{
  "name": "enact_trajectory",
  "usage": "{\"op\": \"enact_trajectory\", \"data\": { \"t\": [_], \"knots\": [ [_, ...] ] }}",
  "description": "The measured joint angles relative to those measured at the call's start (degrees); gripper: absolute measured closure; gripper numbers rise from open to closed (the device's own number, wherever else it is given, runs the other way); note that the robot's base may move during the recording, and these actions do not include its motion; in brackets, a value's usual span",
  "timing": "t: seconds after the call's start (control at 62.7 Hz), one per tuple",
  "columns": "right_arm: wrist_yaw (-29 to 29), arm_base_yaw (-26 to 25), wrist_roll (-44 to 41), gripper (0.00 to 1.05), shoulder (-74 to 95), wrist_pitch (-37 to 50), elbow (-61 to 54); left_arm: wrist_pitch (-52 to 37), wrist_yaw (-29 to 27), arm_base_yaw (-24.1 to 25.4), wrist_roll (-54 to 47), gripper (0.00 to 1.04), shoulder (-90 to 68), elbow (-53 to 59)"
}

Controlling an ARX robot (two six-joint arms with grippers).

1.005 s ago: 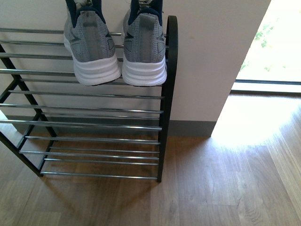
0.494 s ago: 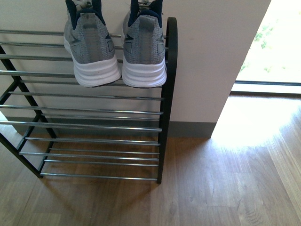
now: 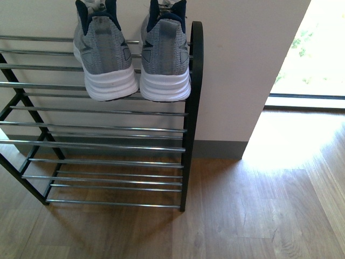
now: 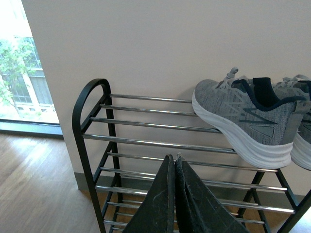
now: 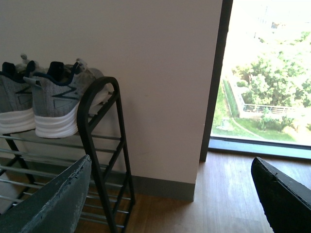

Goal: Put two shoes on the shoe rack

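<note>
Two grey knit shoes stand side by side, heels toward me, on the top tier of the shoe rack (image 3: 193,108): the left shoe (image 3: 105,56) and the right shoe (image 3: 165,56), the latter close against the rack's black end hoop. Neither arm shows in the front view. In the left wrist view my left gripper (image 4: 174,160) is shut with nothing in it, held in front of the rack's middle tiers, below and apart from the nearer shoe (image 4: 248,119). My right gripper (image 5: 172,194) is open and empty, off the rack's (image 5: 99,126) right end, with a shoe (image 5: 56,99) on the top tier.
A pale wall (image 3: 242,65) backs the rack, with a grey skirting board (image 3: 218,148) at its foot. Wooden floor (image 3: 253,210) spreads in front and to the right. A bright floor-length window (image 3: 315,48) lies at the far right.
The whole front view has shifted down by a few pixels; shoes and rack keep their places relative to each other.
</note>
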State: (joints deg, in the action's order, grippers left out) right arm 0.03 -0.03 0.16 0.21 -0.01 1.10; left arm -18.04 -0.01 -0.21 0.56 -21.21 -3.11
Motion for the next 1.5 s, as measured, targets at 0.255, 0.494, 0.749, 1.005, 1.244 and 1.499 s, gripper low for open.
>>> {"op": "enact_trajectory", "data": {
  "t": [0.255,0.494,0.749,1.005,1.244,1.499],
  "knots": [
    [0.0,0.0,0.0,0.09,0.0,0.0,0.0,1.7,0.1,0.0,0.0,1.04,4.5,2.3],
    [0.0,0.0,0.0,0.09,0.0,0.0,0.0,6.0,0.0,0.0,0.0,1.04,9.2,2.3],
    [0.0,0.0,0.0,0.09,0.0,0.0,0.0,17.6,0.0,0.0,-0.1,1.04,19.6,2.3],
    [0.0,0.0,0.0,0.09,0.0,0.0,0.0,18.1,0.0,0.1,-0.1,1.04,20.3,2.3],
    [0.0,0.0,0.0,0.09,0.0,0.0,0.0,18.1,0.0,0.1,-0.1,0.97,20.3,2.3],
    [0.0,0.0,0.0,0.09,0.0,0.0,0.0,18.1,0.0,0.1,-0.1,0.49,20.3,2.3]
  ]
}}
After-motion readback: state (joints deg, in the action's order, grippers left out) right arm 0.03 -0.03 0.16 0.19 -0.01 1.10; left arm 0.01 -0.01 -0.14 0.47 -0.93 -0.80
